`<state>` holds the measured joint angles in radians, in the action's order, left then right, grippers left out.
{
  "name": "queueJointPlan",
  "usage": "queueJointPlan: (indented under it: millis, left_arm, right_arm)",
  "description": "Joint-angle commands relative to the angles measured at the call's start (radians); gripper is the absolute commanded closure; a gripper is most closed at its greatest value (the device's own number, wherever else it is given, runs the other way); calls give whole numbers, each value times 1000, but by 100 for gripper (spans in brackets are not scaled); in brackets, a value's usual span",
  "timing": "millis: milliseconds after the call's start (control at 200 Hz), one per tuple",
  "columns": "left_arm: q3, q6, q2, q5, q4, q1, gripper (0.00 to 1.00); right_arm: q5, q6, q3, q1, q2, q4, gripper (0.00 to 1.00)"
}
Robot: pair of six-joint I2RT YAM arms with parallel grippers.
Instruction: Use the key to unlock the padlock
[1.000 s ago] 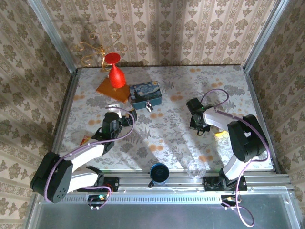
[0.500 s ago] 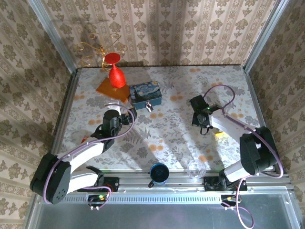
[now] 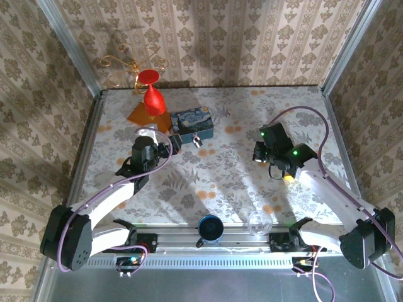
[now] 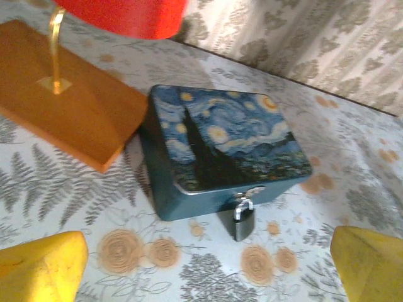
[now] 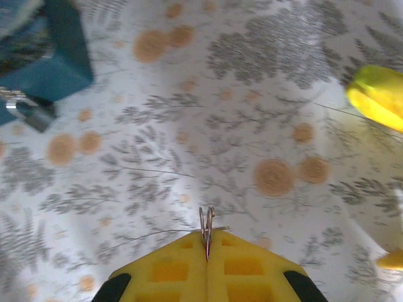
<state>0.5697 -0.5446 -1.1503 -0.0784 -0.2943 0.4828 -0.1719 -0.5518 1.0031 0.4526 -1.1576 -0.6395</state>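
In the top view the left gripper (image 3: 171, 146) has crept up the table toward the blue tin (image 3: 192, 124). Its spread fingers now sit just short of the padlock (image 3: 198, 141) on the tin's near side, and the left arm (image 3: 107, 198) has stretched out straighter behind it. The right arm (image 3: 327, 189) has swung further: its elbow, earlier folded over the middle right of the table, now lies back at the near right corner. The right gripper (image 5: 206, 242), pinching the key (image 5: 206, 226), has risen, and green lights (image 3: 293, 152) now show on the wrist.
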Motion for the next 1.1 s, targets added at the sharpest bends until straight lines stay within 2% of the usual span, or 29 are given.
queueJointPlan:
  millis: [0,270,480,675,765,965,1095]
  left_arm:
    - [26,66,9,127,-70,0,0]
    - [-42,238,-28,302,-344,57,0]
    - [-53,360,-132,424,-548,136,9]
    - [10,471,-245,475,-638,217,14]
    - [44,491,-300,491,-673,236,17]
    - [90,487,-400,534,-776,255,39]
    - [115,474,-437,566,-818,264,39]
  right_arm:
    - [101,8,52,25,19,40,100]
    - [152,-32,148,89,-13,88,100]
    - [203,-88,180,122,-45,160,100]
    - [238,-121,181,151,-55,239,100]
    - [250,-130,181,156,-57,256,100]
    - [266,-143,174,164,-50,269,100]
    - [268,-144,170,167,-42,270,100]
